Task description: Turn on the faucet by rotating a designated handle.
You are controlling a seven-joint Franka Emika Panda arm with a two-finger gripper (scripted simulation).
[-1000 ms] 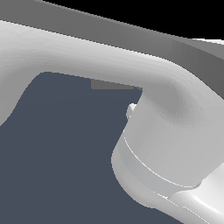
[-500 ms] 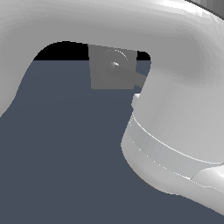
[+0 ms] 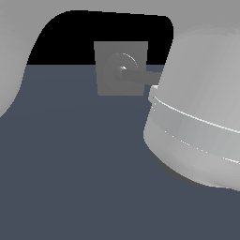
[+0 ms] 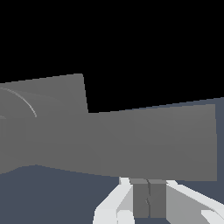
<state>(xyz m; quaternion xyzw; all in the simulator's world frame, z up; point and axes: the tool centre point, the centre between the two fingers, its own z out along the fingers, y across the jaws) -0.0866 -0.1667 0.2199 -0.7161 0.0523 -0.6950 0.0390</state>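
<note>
Faucet [image 3: 108, 84] noted as a matte grey square plate in the upper middle of the exterior view, with a raised round hub at its centre. Handle [image 3: 142, 75], a thin straight bar of the same flat grey, ran from the hub toward the exterior view's right until hidden behind the smooth, pale, rounded arm link [image 3: 201, 108] filling the frame's right side. In the wrist view, handle [image 4: 131, 142] filled the middle of the frame just beyond the gripper [image 4: 148, 203]. Pale fingers [image 4: 114, 211] only partly seen; open or closed could not be told. Dark blue-grey floor [image 3: 75, 178] below.
</note>
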